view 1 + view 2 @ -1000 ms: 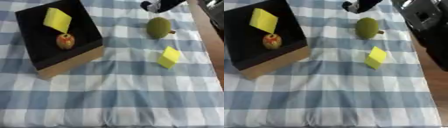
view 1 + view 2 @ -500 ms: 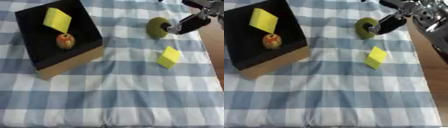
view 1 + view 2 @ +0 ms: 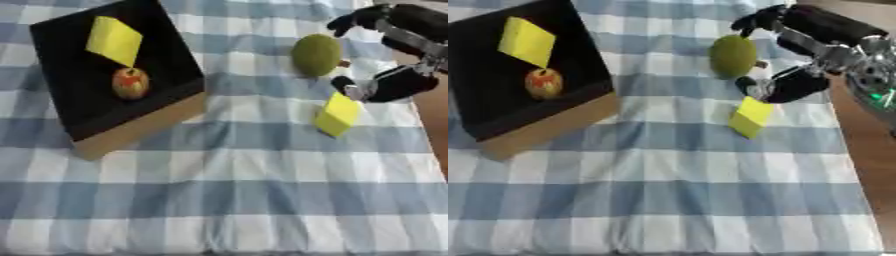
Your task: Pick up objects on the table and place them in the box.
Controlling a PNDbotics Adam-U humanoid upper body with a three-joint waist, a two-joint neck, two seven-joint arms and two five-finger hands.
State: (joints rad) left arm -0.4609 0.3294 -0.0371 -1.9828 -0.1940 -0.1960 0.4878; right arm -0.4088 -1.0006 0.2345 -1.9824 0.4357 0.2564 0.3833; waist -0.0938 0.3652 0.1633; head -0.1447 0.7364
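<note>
right hand (image 3: 798, 47), black, fingers spread, thumb low, curving round but not pinching | round green fruit (image 3: 733, 56) lies just left of it on blue-checked tabletop (image 3: 667, 200) | yellow block (image 3: 751, 117) below thumb | black open box (image 3: 166, 100) far left; left hand unseen

Right hand (image 3: 389, 50) at the tabletop's far right edge, fingers spread beside green round fruit (image 3: 316, 55); thumb just above yellow block (image 3: 337, 114). Nothing gripped. Black box (image 3: 157, 75) at far left corner holds a yellow block (image 3: 114, 41) and a red-yellow apple (image 3: 129, 83). Blue-white checked cloth (image 3: 219, 190) covers the table.
</note>
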